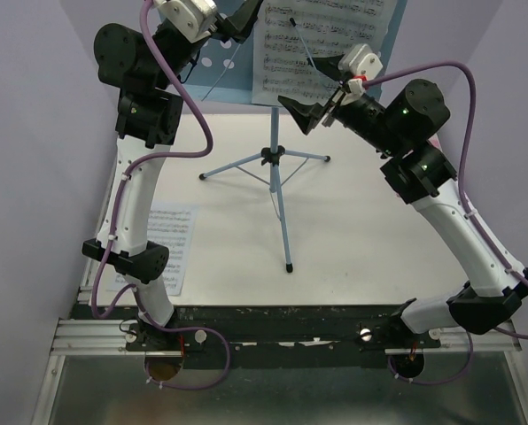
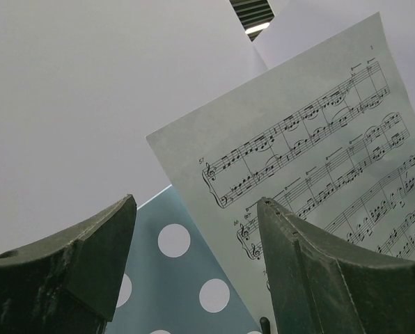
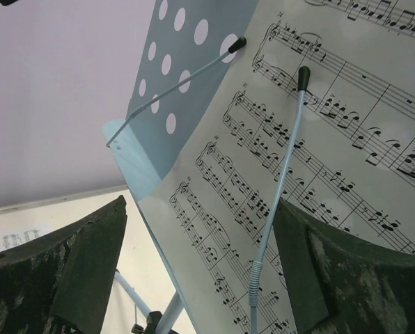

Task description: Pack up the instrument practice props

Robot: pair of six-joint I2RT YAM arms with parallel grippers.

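The light-blue music stand (image 1: 275, 159) stands on its tripod in the middle of the table. Its hole-punched desk (image 1: 218, 64) is at the far edge and holds a white sheet-music page (image 1: 322, 40) under thin wire holders (image 3: 284, 174). My left gripper (image 1: 242, 22) is open at the page's upper left edge. The page (image 2: 319, 160) and desk (image 2: 173, 278) show between its fingers. My right gripper (image 1: 310, 88) is open in front of the page's lower part, empty. The page (image 3: 319, 139) and desk (image 3: 186, 69) fill its view. The pink metronome is mostly hidden behind my right arm.
A second sheet-music page (image 1: 162, 243) lies flat on the table at the near left, beside the left arm. The stand's tripod legs (image 1: 286, 239) spread across the table's middle. Lilac walls close in the left and far sides.
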